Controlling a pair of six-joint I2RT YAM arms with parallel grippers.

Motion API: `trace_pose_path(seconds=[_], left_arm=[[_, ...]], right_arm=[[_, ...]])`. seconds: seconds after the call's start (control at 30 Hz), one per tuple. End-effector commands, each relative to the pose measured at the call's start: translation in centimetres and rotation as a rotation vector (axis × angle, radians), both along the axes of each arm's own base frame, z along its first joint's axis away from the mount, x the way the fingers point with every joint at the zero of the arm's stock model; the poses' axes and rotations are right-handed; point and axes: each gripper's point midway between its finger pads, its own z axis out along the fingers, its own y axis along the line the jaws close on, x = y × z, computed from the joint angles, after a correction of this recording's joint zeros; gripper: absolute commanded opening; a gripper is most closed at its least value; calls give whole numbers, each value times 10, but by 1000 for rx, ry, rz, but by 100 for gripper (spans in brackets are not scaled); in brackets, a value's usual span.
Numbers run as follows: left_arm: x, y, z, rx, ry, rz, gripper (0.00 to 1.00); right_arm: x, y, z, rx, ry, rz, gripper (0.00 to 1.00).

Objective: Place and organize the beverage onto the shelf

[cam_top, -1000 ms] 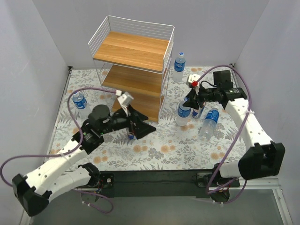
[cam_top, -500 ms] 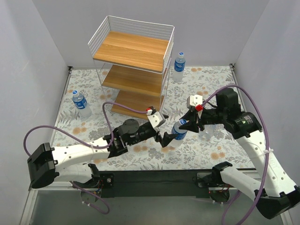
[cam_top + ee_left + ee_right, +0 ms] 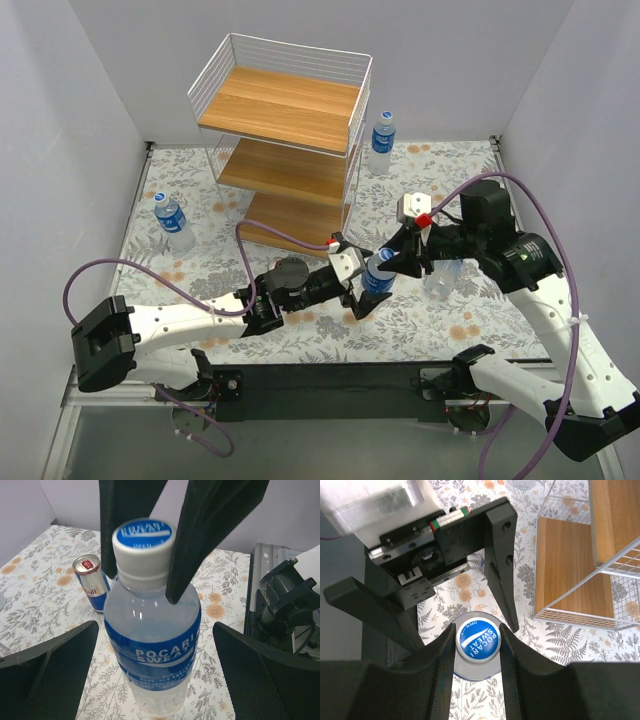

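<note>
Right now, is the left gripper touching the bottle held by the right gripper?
Apart. In the left wrist view the fingers of the left gripper stand wide open, with patterned table showing between each finger and the bottle.

Table [image 3: 400,335]: off-white cloth, floral print, grey-green ferns + orange blooms.
Shelf [image 3: 285,95]: white wire, light-brown wood boards.
Mid-frame bottle [image 3: 152,645]: clear body, blue label w/ white lettering. Cap top blue w/ white print, cap side whitish.
Upper-centre bottle [image 3: 381,140] & left-side bottle [image 3: 172,220]: same clear/blue scheme, blue caps.
Can [image 3: 92,582]: silver lid, blue + silver body, red lettering.
Left end effector [image 3: 156,630]: black, dimpled texture.
Right end effector [image 3: 476,642]: plain matte black.
Left arm [image 3: 170,322] & right arm [image 3: 565,340]: white shells, black joints.
Right wrist cam housing [image 3: 410,208]: light grey, red tab.
Walls [image 3: 60,120]: pale grey-lilac, no pattern.
</note>
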Motion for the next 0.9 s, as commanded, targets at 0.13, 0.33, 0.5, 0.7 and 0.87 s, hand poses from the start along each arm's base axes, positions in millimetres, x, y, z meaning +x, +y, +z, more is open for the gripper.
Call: trace_pose_path(seconds=[0.13,0.33,0.5,0.7,0.87], left_arm=[[8,8,6,-46,-2,75,98],[12,-5,20,-39,-13,66,96],[9,-7,8,-11,2,49,91],[7,-5,9,-2,7,43,76],[6,-3,22,-38,7,42,14]], right_arm=[[-9,9,65,152,-164,70,1],[-8,11,67,166,-148,64,1],[-6,12,74,178,-147,57,1],[-6,12,78,190,-142,46,1],[-10,14,77,208,-109,62,1]])
